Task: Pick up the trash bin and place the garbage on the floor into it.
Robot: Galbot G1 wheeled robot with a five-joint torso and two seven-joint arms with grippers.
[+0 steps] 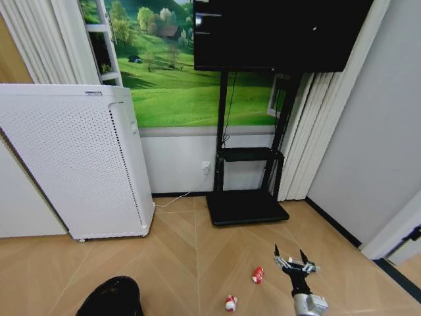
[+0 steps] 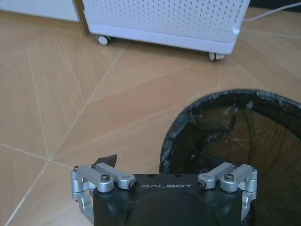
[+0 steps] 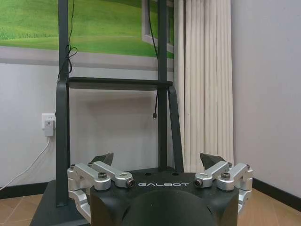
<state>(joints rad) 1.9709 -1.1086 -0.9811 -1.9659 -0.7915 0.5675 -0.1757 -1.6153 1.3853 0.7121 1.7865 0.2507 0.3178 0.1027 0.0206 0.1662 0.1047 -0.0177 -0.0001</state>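
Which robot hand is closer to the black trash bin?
Left. The left tool sits right at the trash bin rim. The right tool hangs open across the floor, beyond the two litter pieces.

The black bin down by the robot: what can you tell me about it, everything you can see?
The trash bin is small, round and black, with what looks like a mesh wall and a crinkly black bag liner folded over its rim. It stands on the wooden floor, open at the top, near the white appliance. Inside, I see dark liner and the brownish mesh wall; I cannot tell whether anything else lies there. The left gripper is at its rim, one finger outside, the other hidden behind the rim.
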